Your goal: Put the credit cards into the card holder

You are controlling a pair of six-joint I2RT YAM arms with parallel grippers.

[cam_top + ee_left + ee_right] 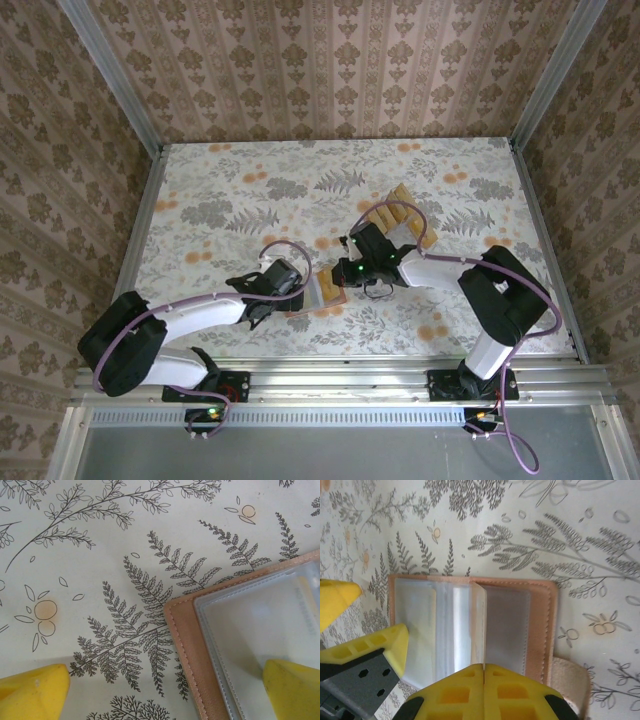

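Card holder (540,625) lying open on the table (220,200), your right gripper (484,670) pinched shut on its clear sleeve (479,620), your left gripper (165,682) spread wide astride its corner, holding nothing, credit cards (405,213) stacked beyond it

1 card holder (542,625) — credit cards (408,218) several in a fan, exact no. unclear.
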